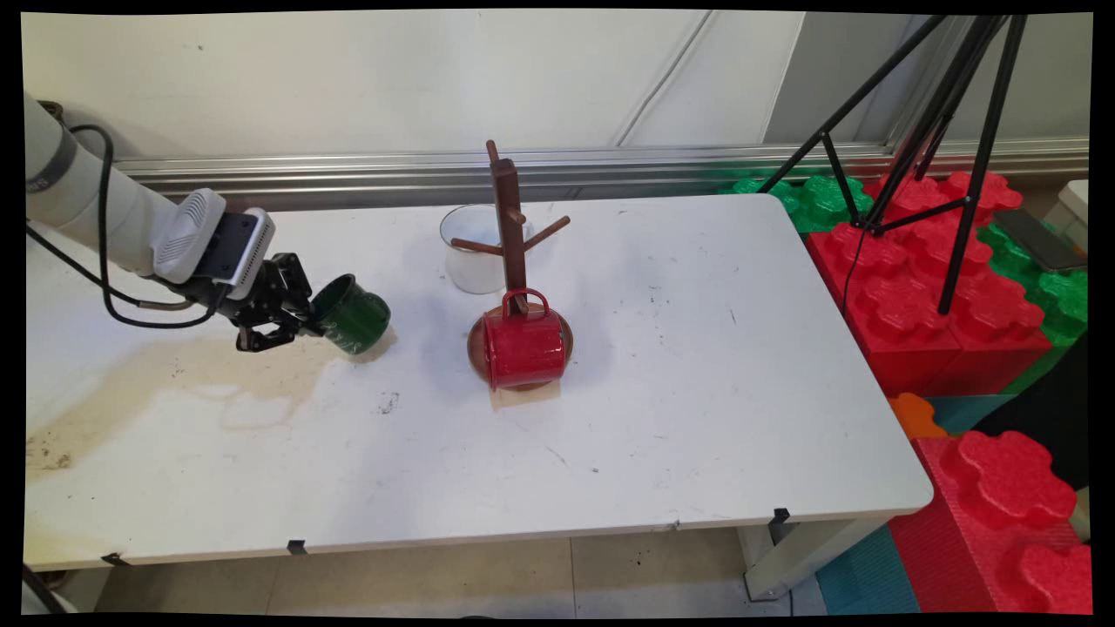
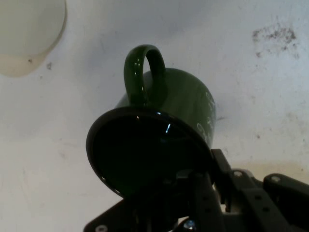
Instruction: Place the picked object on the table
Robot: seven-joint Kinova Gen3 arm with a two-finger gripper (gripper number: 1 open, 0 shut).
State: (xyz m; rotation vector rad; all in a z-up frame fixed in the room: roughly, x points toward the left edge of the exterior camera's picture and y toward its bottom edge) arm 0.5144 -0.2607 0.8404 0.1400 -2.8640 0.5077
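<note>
- Black two-finger gripper (image 1: 307, 326) sits low over the left part of the white table (image 1: 697, 418), reaching in from the left on the white arm, black cables hanging off the wrist.
- Gripper is closed on the rim of a dark green glossy enamel mug (image 1: 352, 314); one finger goes inside the mouth, the other lies against the outer wall.
- Mug is tipped on its side, mouth toward the gripper, base pointing away from it to the right. Its lower side is at or just above the tabletop; contact can't be made out.
- Hand view: the mug's (image 2: 159, 130) dark open mouth fills the middle of the picture just past the fingers (image 2: 205, 193), handle loop on the side that is uppermost in this view, faint pale lettering on the side wall.
- Right of the gripper, well apart: a brown wooden mug tree with a round base (image 1: 510, 235), pegs sticking out left and right.
- Red enamel mug (image 1: 524, 347) hangs from a low peg of the tree, handle against the post.
- Behind the tree, farther from the gripper: a white round cup or bowl (image 1: 470, 248), upright, open top.
- Tabletop below and left of the gripper shows a yellowish-brown stain (image 1: 157, 392).
- Off the table's right edge: large red and green plastic building blocks (image 1: 949, 296) with a black tripod (image 1: 949, 131) standing on them.
</note>
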